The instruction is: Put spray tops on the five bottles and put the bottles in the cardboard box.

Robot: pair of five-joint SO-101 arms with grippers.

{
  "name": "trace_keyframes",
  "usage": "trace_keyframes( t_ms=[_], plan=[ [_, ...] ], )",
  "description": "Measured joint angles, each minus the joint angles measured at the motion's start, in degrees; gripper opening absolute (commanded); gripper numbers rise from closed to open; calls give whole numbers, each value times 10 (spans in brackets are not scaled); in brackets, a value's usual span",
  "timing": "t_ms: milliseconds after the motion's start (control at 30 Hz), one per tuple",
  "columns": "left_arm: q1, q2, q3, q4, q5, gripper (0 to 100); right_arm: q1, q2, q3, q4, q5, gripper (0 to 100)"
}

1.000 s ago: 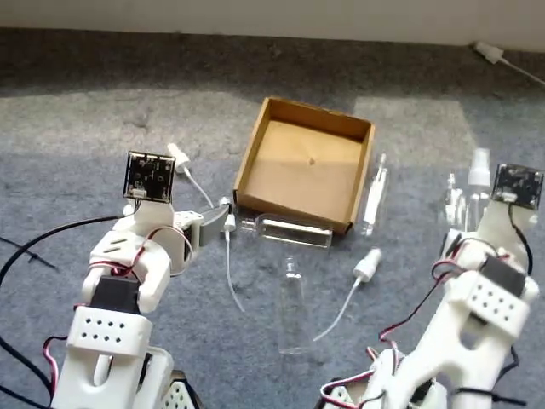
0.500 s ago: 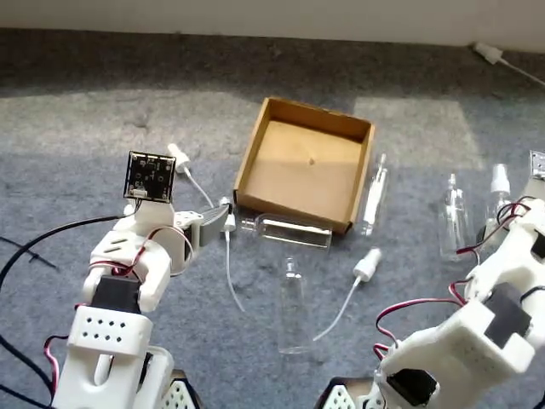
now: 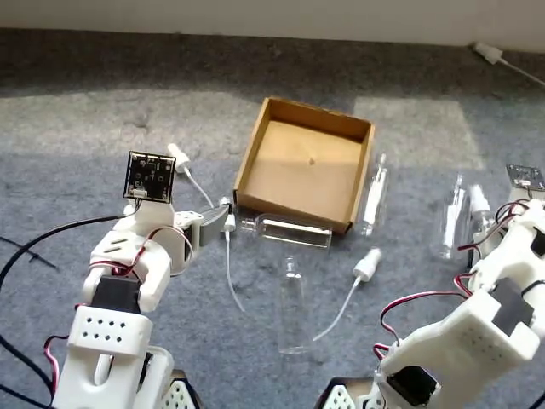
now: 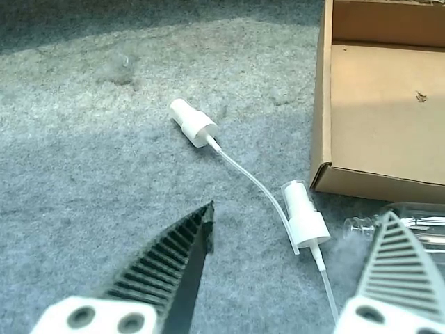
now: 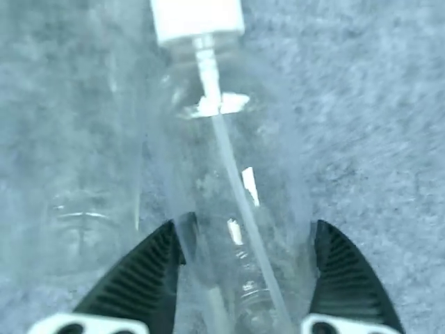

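The cardboard box (image 3: 306, 166) lies open in the middle of the carpet. My right gripper (image 5: 243, 233) is opening around a clear bottle (image 5: 229, 174) that carries a white spray top (image 5: 197, 17); this bottle (image 3: 479, 209) is at the far right, beside a bare bottle (image 3: 451, 220). My left gripper (image 4: 278, 278) is open, with a loose spray top (image 4: 304, 217) on the carpet between its fingers. Just past it lies a bottle (image 3: 285, 230) against the box's front wall. A second loose spray top (image 4: 191, 122) lies farther out.
Another bare bottle (image 3: 292, 308) lies near the front centre, with a spray top (image 3: 368, 264) and its tube to its right. A slim bottle (image 3: 373, 194) lies along the box's right wall. One more spray top (image 3: 490, 53) sits at the far back right.
My right arm has swung right and dropped lower, and the capped bottle has moved nearer and now tilts. The left arm has not moved.
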Motion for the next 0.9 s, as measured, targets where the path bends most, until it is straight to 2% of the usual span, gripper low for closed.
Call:
trace_keyframes(
  t_ms=[367,733,900],
  plan=[
    [0,0,0,0,0,326,-3,0,-142,140,0,253],
    [0,0,0,0,0,326,-78,4,-166,153,-11,254],
    [0,0,0,0,0,326,-81,68,-218,153,-24,254]
  ],
)
